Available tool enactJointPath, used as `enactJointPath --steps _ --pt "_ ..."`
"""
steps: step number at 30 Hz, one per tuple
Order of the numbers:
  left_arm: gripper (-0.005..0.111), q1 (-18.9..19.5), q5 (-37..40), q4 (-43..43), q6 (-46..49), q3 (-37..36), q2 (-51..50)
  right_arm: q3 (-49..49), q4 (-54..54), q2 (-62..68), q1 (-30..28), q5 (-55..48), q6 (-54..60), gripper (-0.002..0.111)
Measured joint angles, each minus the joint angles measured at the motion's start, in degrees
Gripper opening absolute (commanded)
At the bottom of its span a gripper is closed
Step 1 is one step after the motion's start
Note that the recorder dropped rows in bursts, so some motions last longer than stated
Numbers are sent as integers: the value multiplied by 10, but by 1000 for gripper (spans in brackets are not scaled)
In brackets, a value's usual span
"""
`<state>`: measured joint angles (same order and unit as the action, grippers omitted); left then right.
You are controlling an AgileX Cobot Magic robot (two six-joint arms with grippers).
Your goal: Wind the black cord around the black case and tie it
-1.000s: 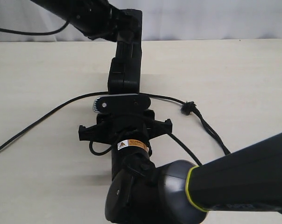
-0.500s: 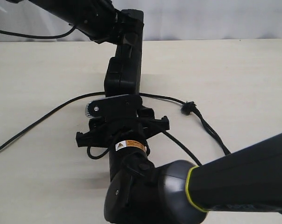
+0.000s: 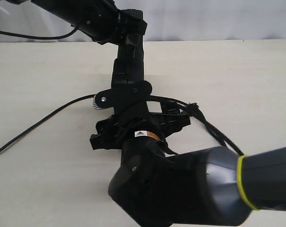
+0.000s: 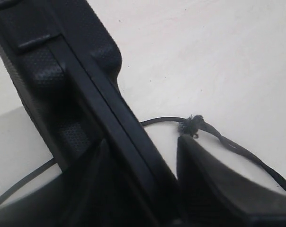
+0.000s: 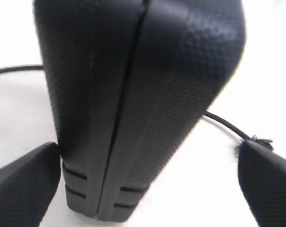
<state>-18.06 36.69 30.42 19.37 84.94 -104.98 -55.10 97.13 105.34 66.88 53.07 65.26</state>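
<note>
The black case [image 3: 128, 73] is held slanted in the air over the table's middle, with my left gripper [image 3: 130, 43] shut on its top end. In the left wrist view the case [image 4: 62, 80] runs slanted between the fingers [image 4: 214, 189], at my left gripper [image 4: 143, 142]. My right gripper [image 3: 139, 127] is open, its jaws spread wide to either side of the case [image 5: 138, 94] without touching it; the gripper's middle [image 5: 145, 156] faces the case's narrow edge. The black cord [image 3: 48, 118] lies on the table, passes behind the case and ends in a fuzzy knot [image 3: 192, 108] [image 4: 190, 125] [image 5: 254, 141].
Beyond the knot, the doubled loop [image 3: 218, 137] trails to the right and goes under my right arm [image 3: 204, 189], which fills the lower foreground. The beige table [image 3: 247, 71] stretches out on both sides. A white backdrop lies past its far edge.
My right gripper has twisted, its right side rising, and shifted right and closer to the case. The case and left gripper leaned slightly. The cord's left stretch stayed put.
</note>
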Motion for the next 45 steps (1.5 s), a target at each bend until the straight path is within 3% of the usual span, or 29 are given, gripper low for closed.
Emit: enactJointPath --steps 6,15,19,23,26,28,30,32,34,37,45 --pt "40 0 0 -6 0 0 0 8 25 -47 12 -7 44 94" --pt "40 0 0 -13 1 0 0 55 29 -142 78 28 97 94" --pt "40 0 0 -15 1 0 0 88 29 -226 67 29 120 94" --pt "40 0 1 -16 1 0 0 103 29 -345 -48 -62 144 94" --pt "40 0 2 -16 1 0 0 103 29 -372 -198 -189 154 93" --pt "40 0 3 -16 1 0 0 104 32 -361 -301 -320 158 81" --pt "40 0 3 -16 1 0 0 104 35 -323 -404 -471 159 60" --pt "40 0 3 -16 1 0 0 104 35 -286 -457 -568 152 41" --pt "40 0 3 -16 1 0 0 102 35 -250 -487 -626 143 22" --pt "40 0 3 -16 1 0 0 87 35 -181 -510 -663 135 4" --pt "40 0 12 8 3 0 -3 18 33 -22 -512 -802 143 4"
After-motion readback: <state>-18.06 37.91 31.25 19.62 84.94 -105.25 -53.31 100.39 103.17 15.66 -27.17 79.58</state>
